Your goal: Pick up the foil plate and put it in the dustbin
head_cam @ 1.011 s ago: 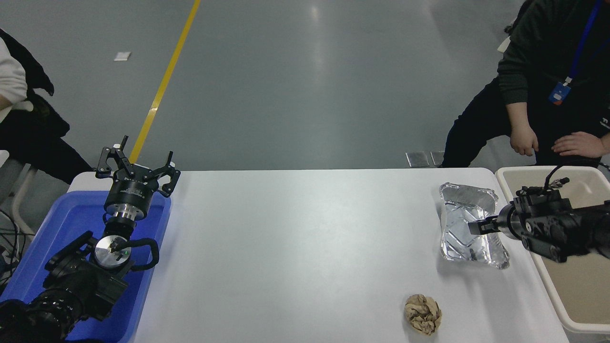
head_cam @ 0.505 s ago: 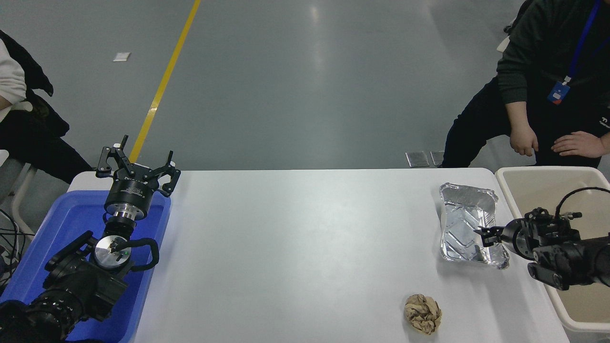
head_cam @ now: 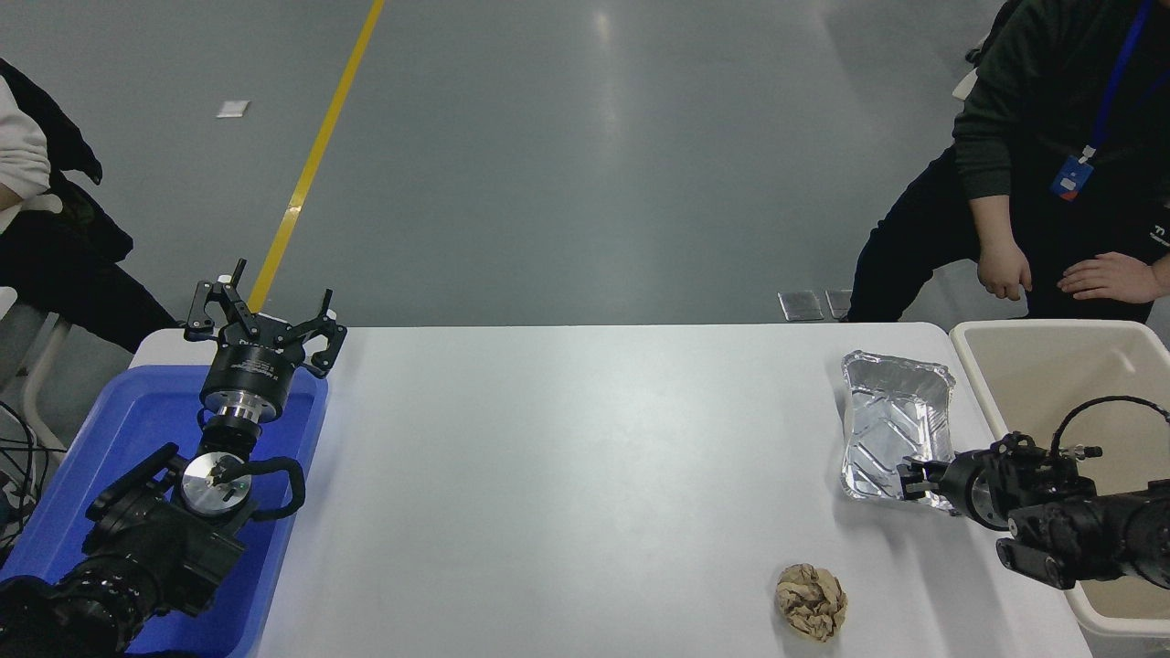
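Step in hand: grasping. My right fingers (head_cam: 907,479) sit at the near rim of the foil plate (head_cam: 891,422) on the desk (head_cam: 567,475); closure cannot be told. Next: lift, carry right into the dustbin (head_cam: 1051,375)

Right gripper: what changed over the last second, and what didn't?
The right gripper came down at the right side of the foil plate, to its near right corner, fingers at the rim. Plate, paper ball, dustbin and parked left gripper stayed put.
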`<state>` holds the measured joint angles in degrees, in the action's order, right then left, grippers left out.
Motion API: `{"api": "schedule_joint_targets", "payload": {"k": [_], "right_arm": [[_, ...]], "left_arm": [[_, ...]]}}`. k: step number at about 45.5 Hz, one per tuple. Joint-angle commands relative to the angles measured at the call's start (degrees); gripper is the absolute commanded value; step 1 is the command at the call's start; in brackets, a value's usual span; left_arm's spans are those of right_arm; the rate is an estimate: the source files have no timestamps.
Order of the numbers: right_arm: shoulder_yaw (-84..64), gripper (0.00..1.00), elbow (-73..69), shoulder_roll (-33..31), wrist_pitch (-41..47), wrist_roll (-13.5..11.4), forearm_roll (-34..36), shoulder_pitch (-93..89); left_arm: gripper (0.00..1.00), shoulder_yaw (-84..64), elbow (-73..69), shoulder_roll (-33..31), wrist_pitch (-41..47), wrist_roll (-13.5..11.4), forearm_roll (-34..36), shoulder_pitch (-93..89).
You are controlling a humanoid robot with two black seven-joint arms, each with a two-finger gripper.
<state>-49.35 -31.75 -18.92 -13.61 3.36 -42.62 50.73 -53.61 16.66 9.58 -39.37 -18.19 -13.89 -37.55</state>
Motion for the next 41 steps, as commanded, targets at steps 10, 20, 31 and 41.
{"api": "schedule_joint_targets", "payload": {"k": [10, 20, 31, 41], "right_arm": [[-0.4, 0.0, 0.03, 0.03, -0.27, 0.07, 0.0, -0.37], [-0.75, 0.0, -0.41, -0.94, -0.1, 0.16, 0.0, 1.73], [-1.71, 0.0, -12.62, -9.54, 1.22, 1.3, -0.09, 12.27], [-11.2, 0.0, -25.98, -15.35, 1.92, 4.28, -0.18, 26.6]], "left_arm": [[0.99, 0.0, 0.04, 0.0, 0.0, -0.01, 0.0, 0.02], [0.99, 0.0, -0.05, 0.0, 0.0, 0.08, 0.0, 0.02], [0.99, 0.0, 0.04, 0.09, 0.0, 0.08, 0.0, 0.02], [0.99, 0.0, 0.04, 0.09, 0.0, 0.08, 0.0, 0.02]]}}
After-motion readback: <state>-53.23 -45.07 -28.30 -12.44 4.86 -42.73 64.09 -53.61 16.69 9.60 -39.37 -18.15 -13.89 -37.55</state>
